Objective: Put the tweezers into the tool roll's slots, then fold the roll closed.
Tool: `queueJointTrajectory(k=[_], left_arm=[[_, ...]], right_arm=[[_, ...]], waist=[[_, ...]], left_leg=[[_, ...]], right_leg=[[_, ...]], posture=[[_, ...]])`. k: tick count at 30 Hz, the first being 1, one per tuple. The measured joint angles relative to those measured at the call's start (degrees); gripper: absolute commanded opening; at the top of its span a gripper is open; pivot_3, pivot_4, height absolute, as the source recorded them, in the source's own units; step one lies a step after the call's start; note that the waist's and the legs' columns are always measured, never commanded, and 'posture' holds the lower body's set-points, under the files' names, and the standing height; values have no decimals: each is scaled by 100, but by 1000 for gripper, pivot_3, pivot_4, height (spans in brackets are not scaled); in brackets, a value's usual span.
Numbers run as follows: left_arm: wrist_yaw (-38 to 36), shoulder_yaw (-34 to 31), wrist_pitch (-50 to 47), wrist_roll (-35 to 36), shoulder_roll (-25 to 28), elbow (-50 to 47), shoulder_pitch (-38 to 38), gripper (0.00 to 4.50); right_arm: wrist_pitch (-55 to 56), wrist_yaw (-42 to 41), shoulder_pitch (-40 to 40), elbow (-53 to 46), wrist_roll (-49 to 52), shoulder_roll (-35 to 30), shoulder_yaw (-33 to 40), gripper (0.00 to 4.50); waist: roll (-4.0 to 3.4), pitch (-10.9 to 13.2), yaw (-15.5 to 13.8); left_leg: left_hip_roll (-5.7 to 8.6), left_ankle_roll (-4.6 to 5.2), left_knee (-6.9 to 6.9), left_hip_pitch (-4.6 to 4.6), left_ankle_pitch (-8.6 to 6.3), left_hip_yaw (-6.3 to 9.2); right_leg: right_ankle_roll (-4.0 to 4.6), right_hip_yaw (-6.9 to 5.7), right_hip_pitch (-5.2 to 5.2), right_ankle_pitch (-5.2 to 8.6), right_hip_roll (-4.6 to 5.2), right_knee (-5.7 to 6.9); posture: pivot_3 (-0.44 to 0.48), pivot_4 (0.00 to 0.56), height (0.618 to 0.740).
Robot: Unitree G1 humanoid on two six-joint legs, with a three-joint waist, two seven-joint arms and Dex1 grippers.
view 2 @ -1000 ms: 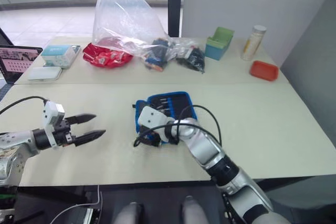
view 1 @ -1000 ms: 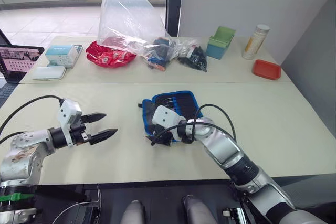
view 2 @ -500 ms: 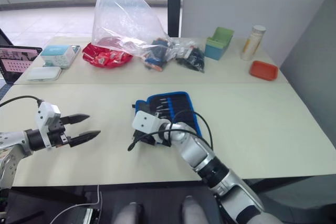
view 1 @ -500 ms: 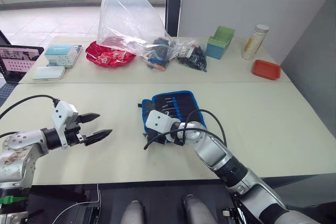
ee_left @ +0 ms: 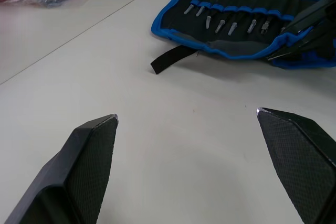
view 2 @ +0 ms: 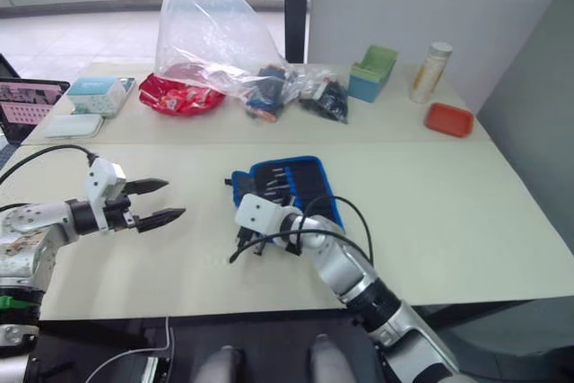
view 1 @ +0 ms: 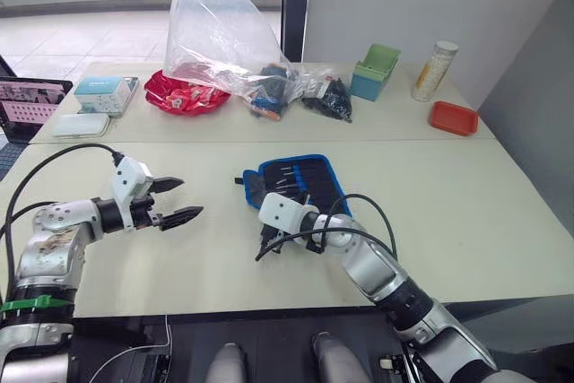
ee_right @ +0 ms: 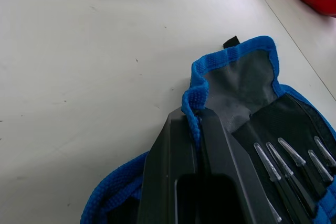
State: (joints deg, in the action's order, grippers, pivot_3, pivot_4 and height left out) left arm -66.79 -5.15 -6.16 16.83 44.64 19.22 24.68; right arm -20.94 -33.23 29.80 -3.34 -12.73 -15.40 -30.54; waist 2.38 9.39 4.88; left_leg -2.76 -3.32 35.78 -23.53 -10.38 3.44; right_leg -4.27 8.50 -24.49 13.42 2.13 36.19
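**Blue hem pinched, fold about to start**

Blue-bordered fabric lies near the middle of the front table: the tool roll (view 1: 296, 181), spread open with its black strap (ee_left: 170, 59) trailing off the left edge. The tweezers (ee_right: 286, 158) sit side by side in the stitched slots, tips showing, so the loading half of the job looks done and the closing half is in hand.

The right gripper (ee_right: 195, 124) has its two black fingers pressed together on the near-left corner of the blue hem, which stands up slightly between them. To fold well from here, the judgement is to lift that corner only enough to clear the slotted tools, then carry it across the roll towards the far edge, so the flap lands flat over the tweezers rather than dragging them out of their pockets. A grip on one corner alone may let the fabric twist; a slow sweep should keep the crease straight.

The left gripper (view 1: 176, 201) hovers above the bare tabletop (view 1: 466, 213), well to the left of the roll, fingers spread wide and empty. It could pin the strap side if the mat slides.

On the far table stand a clear plastic bag (view 1: 215, 29), a red pouch (view 1: 186, 96), a green box (view 1: 375, 71) and a red tray (view 1: 455, 118).
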Motion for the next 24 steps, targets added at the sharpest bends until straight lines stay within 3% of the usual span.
queueJointTrajectory(k=[6, 9, 14, 24], left_arm=[[-335, 1106, 1776, -1146, -323, 1099, 1071, 4500], [-165, 1472, 2823, -1709, -660, 1838, 1649, 4500], [112, 1949, 4267, -2357, -1208, 2839, 2547, 4500], [-130, 2452, 5234, -2849, -1541, 3929, 3184, 4500]], right_arm=[[593, -804, -486, -519, 318, -949, 222, 18], [827, -1070, -698, -699, 372, -1304, 275, 18], [884, -1149, -885, -857, 367, -1319, 315, 18], [657, -1026, -990, -984, 260, -1220, 365, 18]], waist=[[2, 2, -108], [4, 2, -128], [6, 3, -124], [7, 4, -114]], left_leg=[[2, 0, 2, -2, 0, -1], [3, 0, 4, -2, 0, -1], [4, 1, 8, -5, 0, -2], [7, 1, 11, -8, 0, 0]], right_leg=[[-2, 2, 3, 0, 0, -7], [-3, 1, 6, 0, 0, -8], [-9, 5, 7, -4, 0, -9], [-12, 6, 8, -4, 0, -6]], posture=[[0, 150, 733], [0, 150, 733], [0, 150, 733], [0, 150, 733]])
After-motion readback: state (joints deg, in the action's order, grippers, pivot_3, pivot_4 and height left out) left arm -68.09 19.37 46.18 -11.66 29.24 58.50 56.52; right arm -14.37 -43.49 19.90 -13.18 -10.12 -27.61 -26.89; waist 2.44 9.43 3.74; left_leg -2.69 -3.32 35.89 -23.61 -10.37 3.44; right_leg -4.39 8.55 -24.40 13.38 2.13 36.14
